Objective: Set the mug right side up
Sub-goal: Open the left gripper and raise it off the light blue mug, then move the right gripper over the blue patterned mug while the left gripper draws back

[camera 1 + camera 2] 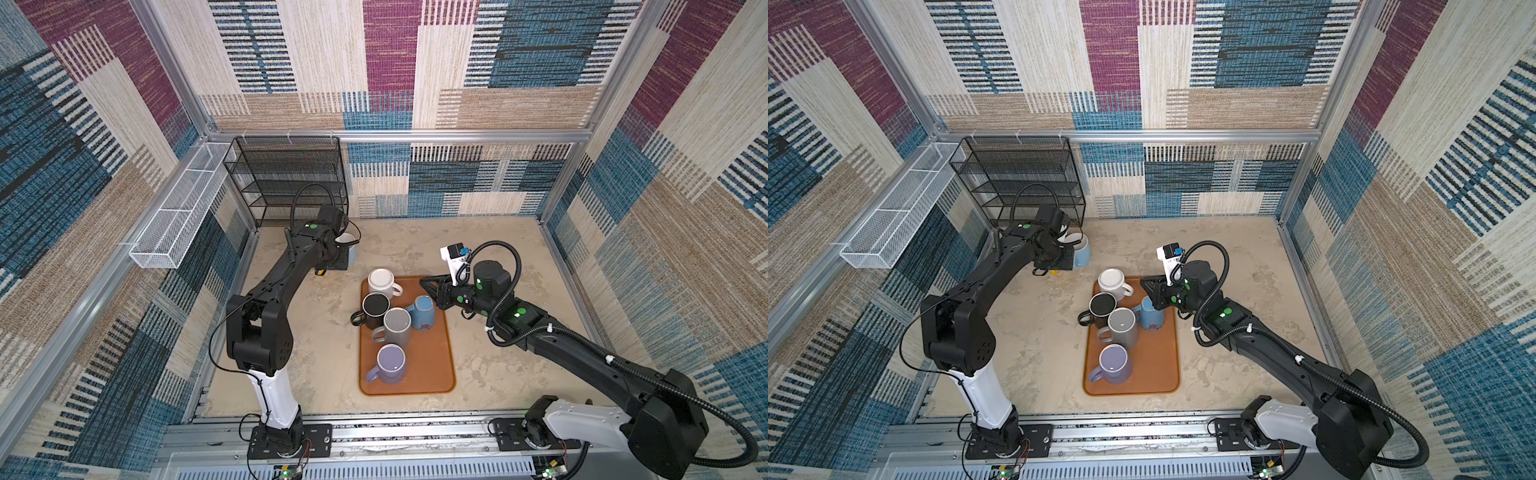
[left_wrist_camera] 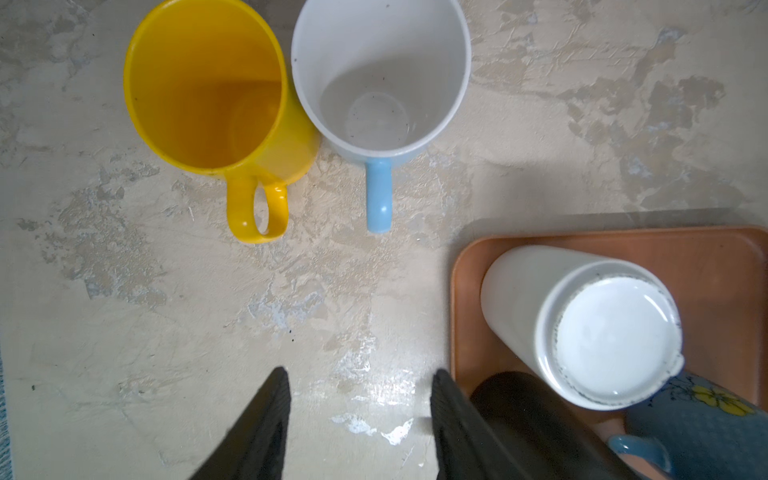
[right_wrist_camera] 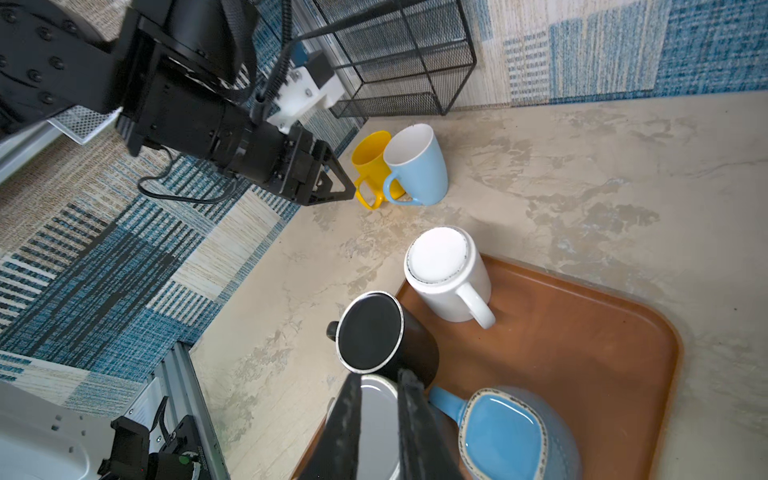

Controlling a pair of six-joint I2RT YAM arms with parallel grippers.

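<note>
Several mugs stand upside down on the orange tray (image 1: pixel 432 374): a white mug (image 1: pixel 382 282), a black mug (image 1: pixel 376 307), a grey mug (image 1: pixel 397 324), a squarish blue mug (image 1: pixel 424 313) and a lavender mug (image 1: pixel 390 361). My right gripper (image 3: pixel 380 380) hovers over the grey mug (image 3: pixel 376 415), beside the blue mug (image 3: pixel 507 436). Its fingers stand a narrow gap apart and hold nothing. My left gripper (image 2: pixel 361 374) is open over bare table, just off the tray corner near the white mug (image 2: pixel 582 324).
A yellow mug (image 2: pixel 208 83) and a light blue mug (image 2: pixel 380 75) stand upright side by side on the table ahead of the left gripper. A black wire rack (image 1: pixel 291 178) fills the back left corner. A white mesh basket (image 1: pixel 178 216) hangs on the left wall.
</note>
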